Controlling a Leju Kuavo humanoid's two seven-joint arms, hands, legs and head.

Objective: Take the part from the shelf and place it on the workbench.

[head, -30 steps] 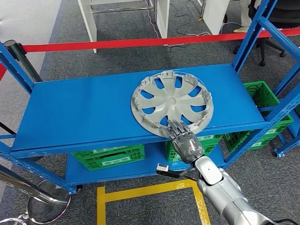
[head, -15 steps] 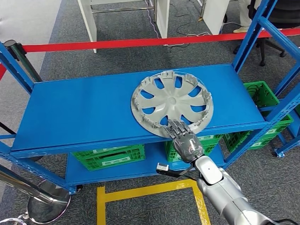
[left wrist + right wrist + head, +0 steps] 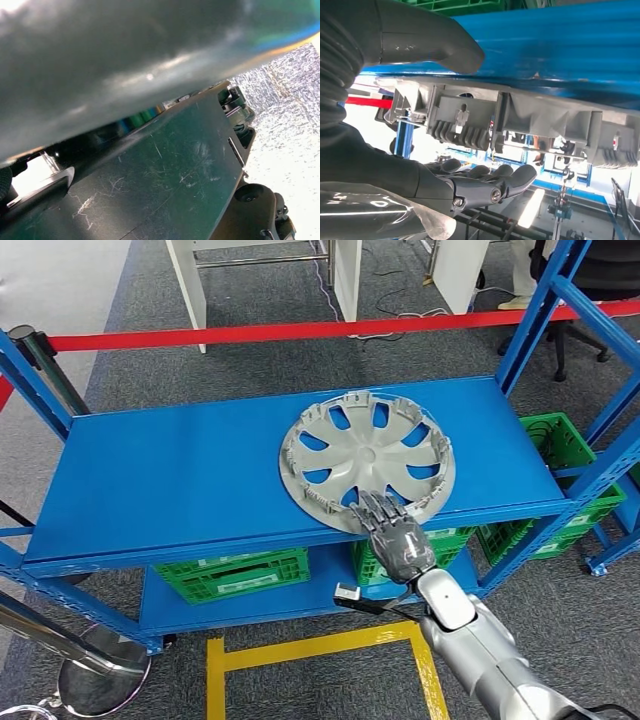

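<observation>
A grey hubcap [image 3: 367, 455] lies flat on the blue shelf [image 3: 173, 470], right of its middle, with its near rim at the shelf's front edge. My right hand [image 3: 392, 533] reaches in from below and lies over that near rim, fingers spread on top. In the right wrist view the ribbed rim [image 3: 531, 120] runs between the thumb [image 3: 433, 42], which lies by the blue shelf board [image 3: 565, 55], and the darker fingers [image 3: 490, 182]. A gap shows between the fingers and the rim, so nothing is gripped.
Green crates [image 3: 234, 573] stand on the lower shelf, and another crate [image 3: 562, 450] sits at the right. Blue uprights [image 3: 532, 325] frame the shelf's right end. A red barrier tape [image 3: 302, 332] crosses behind. Yellow floor lines [image 3: 317, 645] and a stanchion base [image 3: 98, 680] lie in front.
My right hand has crept slightly forward and up over the hubcap's near rim. The hubcap has not moved.
</observation>
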